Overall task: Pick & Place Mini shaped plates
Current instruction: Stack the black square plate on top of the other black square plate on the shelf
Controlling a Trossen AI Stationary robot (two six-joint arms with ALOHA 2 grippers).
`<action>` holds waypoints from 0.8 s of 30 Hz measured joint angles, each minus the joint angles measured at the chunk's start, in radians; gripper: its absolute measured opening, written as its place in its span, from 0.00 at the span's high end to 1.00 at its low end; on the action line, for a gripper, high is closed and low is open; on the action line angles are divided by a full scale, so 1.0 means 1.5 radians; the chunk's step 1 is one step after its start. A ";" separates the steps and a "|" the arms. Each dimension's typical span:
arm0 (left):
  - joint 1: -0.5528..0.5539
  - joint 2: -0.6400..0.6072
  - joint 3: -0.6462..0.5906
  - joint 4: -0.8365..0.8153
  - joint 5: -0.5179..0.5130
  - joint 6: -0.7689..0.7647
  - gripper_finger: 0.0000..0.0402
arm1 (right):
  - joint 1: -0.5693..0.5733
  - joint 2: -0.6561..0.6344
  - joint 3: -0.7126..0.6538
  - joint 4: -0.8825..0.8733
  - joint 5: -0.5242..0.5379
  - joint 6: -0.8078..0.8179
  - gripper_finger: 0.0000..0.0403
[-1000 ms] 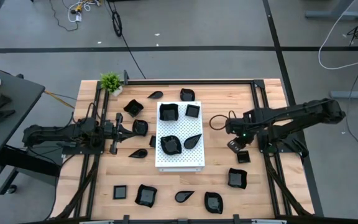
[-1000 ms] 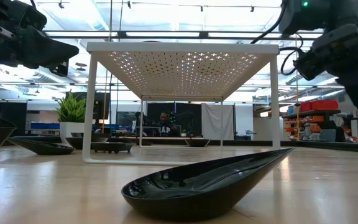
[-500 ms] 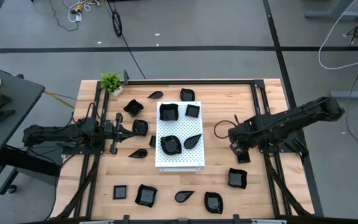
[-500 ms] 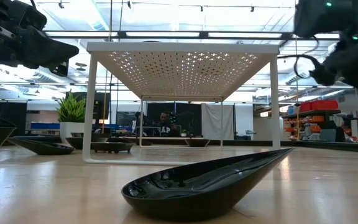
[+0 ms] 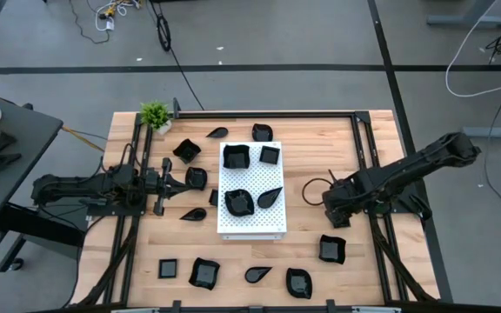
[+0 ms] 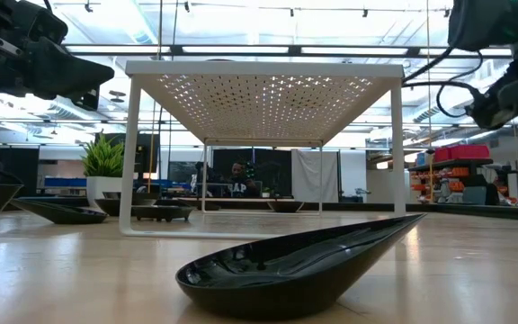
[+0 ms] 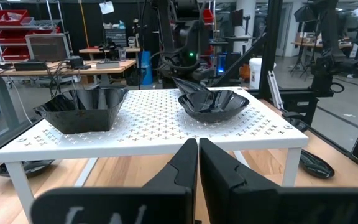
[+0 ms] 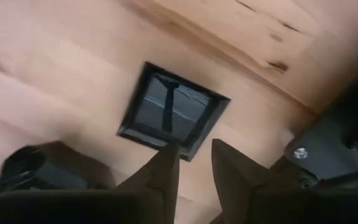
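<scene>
While the left gripper (image 5: pixel 174 180) is held well above the wooden table (image 5: pixel 311 139) just left of the white perforated board (image 5: pixel 251 224), its fingers (image 7: pixel 185 163) pressed together on nothing, the right gripper (image 5: pixel 333 216) hangs over a small square plate (image 8: pixel 173 112) on the table's right side. Its two fingers (image 8: pixel 165 169) stand narrowly apart, tips over the plate's near edge, with no grip on it; whether they touch the rim I cannot tell.

Four mini shaped plates sit on the raised board: a wavy one (image 5: pixel 235 156) and a square one (image 5: pixel 270 155) at the far end, a second wavy one (image 5: pixel 239 202) and a leaf-shaped one (image 5: pixel 270 197) toward the middle. The board's near edge is bare. The other plates lie spread over the wood: several to the left of the board around the left gripper, one beyond the board's far edge (image 5: pixel 262 132), a row along the table's near edge, and a wavy plate (image 5: pixel 331 249) near the right gripper. A green potted plant (image 5: pixel 156 114) stands at the far left corner. Black frame rails (image 5: pixel 365 148) run along both sides of the table, the right one passing close by the right arm. Between board and right gripper the wood is open. In the low view a leaf plate (image 6: pixel 295 261) lies nearest the camera.
</scene>
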 joint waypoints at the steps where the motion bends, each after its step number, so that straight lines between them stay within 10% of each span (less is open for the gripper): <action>1: 0.000 0.000 0.000 0.000 0.000 0.000 0.95 | 0.000 0.000 0.007 0.000 0.000 -0.013 0.76; 17: 0.000 0.000 0.000 0.000 0.000 0.000 0.95 | -0.125 0.094 0.207 -0.007 -0.024 -0.820 0.76; 24: 0.000 0.000 0.000 0.000 0.000 0.000 0.95 | -0.194 0.139 0.207 -0.020 -0.032 -0.974 0.76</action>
